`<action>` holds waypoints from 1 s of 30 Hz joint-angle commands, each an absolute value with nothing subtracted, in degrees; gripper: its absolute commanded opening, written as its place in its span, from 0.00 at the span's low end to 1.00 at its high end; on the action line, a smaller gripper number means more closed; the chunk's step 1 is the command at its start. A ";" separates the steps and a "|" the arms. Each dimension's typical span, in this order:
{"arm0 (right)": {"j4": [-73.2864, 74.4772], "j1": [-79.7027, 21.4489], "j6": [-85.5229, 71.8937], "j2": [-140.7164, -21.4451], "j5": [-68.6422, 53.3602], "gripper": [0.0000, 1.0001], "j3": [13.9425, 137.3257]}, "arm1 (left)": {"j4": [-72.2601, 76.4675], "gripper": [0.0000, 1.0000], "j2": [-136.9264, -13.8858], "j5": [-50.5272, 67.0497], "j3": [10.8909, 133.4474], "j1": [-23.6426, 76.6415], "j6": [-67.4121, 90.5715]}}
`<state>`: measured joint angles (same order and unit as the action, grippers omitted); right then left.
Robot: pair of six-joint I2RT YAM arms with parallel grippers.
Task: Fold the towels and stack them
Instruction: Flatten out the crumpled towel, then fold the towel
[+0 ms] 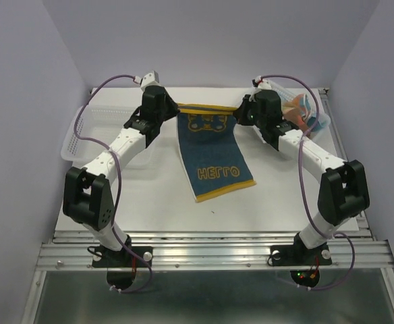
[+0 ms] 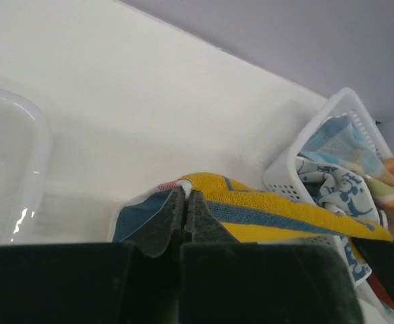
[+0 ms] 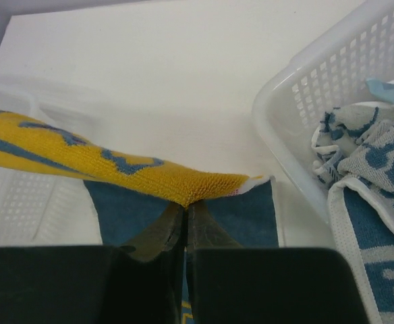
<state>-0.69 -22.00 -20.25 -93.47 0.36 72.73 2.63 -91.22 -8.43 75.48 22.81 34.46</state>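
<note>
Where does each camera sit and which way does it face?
Top external: above and behind the arms, looking down; both show, left gripper and right gripper holding up the towel.
Left wrist: on the left arm, facing the far wall; the left gripper, shut, pinches a towel corner.
Right wrist: on the right arm, facing likewise; the right gripper, shut, pinches the other corner.
Shared: both wrist views show the empty basket left, full basket right.

teal yellow-edged towel (image 1: pixel 214 152) | top edge up, bottom flat | other towels (image 3: pixel 376 169) heaped
</note>
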 commanded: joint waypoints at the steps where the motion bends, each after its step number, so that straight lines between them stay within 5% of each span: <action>1: -5.98 -20.74 -18.20 -95.09 -3.24 0.01 78.57 | 6.50 0.00 -92.54 -6.33 80.15 21.62 31.46; 30: 18.19 -20.48 -15.12 -92.20 -13.27 0.01 70.49 | 16.52 0.00 -68.91 -1.67 38.07 29.18 46.58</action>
